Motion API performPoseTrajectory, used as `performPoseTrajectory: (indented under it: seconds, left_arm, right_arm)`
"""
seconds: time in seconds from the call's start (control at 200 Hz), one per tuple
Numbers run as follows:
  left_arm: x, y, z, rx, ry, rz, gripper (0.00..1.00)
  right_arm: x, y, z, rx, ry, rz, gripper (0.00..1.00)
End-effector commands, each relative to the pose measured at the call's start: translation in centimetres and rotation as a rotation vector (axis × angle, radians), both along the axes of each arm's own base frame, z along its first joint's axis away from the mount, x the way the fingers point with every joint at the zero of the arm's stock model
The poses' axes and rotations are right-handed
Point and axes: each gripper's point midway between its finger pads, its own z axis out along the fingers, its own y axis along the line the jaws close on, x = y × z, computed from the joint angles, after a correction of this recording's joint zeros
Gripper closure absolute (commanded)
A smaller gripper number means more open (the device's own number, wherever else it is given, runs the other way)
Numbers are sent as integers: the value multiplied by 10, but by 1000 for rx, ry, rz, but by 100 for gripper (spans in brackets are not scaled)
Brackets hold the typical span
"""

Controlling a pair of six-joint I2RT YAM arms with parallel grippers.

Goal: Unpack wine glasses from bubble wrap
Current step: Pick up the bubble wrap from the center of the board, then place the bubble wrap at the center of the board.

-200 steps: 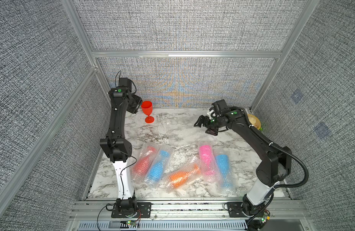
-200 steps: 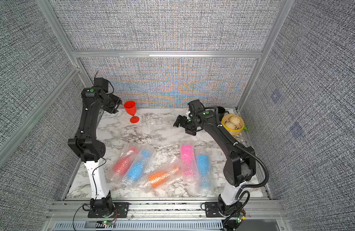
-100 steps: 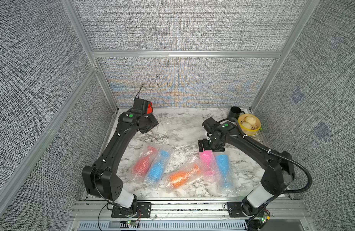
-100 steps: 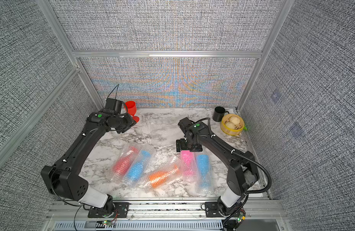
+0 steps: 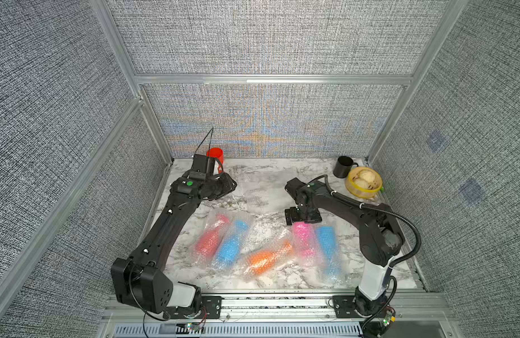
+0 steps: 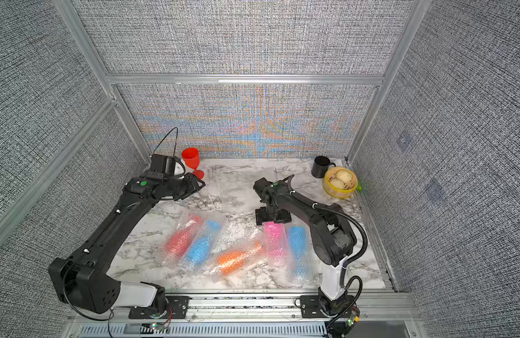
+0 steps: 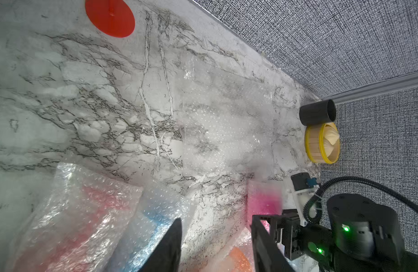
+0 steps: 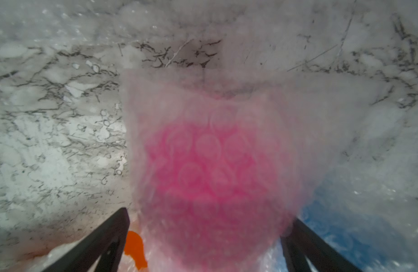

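Wine glasses (image 5: 231, 248) are mostly packed: five lie in bubble wrap (image 5: 277, 237) on the worktop (image 5: 296, 282). One red glass (image 6: 190, 158) stands unwrapped just beside the left pincer (image 6: 198, 185), which is partly parted and empty. The pink glass (image 8: 203, 169) is straddled by the wide-spread right pincer (image 8: 209, 216), not yet gripped.

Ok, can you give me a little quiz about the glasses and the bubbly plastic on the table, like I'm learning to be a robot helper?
1. Count: how many glasses are still inside bubble wrap?
2. True or false: the bare red glass is lying on its side.
3. Pick one: the right hand has its fingers spread on either side of which wrapped glass? A orange, B pink, C blue.

Key: 1. Five. 2. False, it stands upright at the back. 3. B, the pink glass.
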Motion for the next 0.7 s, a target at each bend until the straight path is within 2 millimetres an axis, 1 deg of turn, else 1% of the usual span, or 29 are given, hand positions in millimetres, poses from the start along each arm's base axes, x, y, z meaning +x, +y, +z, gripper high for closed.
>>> performPoseTrajectory:
  seconds: [0.0, 0.195, 0.3, 0.38, 0.48, 0.61, 0.696]
  left_arm:
    - [5, -6, 10, -28, -51, -27, 53]
    - [7, -10, 13, -52, -56, -30, 53]
    - [8, -11, 12, -57, -51, -32, 53]
    - [8, -10, 13, -54, -56, -32, 53]
    - [8, -8, 13, -39, -58, -24, 53]
    - [11, -4, 11, -12, -56, -12, 53]
    - [13, -4, 11, -5, -56, -11, 53]
  right_arm:
    - [7, -2, -6, -26, -22, 14, 2]
    - [10, -6, -16, -37, -30, 5, 10]
    - [10, -8, -11, -36, -45, 3, 14]
    - [12, -10, 2, -33, -74, 5, 16]
    - [16, -13, 26, -34, -118, 8, 17]
    - [26, -12, 67, -23, -184, 17, 18]
    - [36, -4, 97, 15, -228, 27, 18]
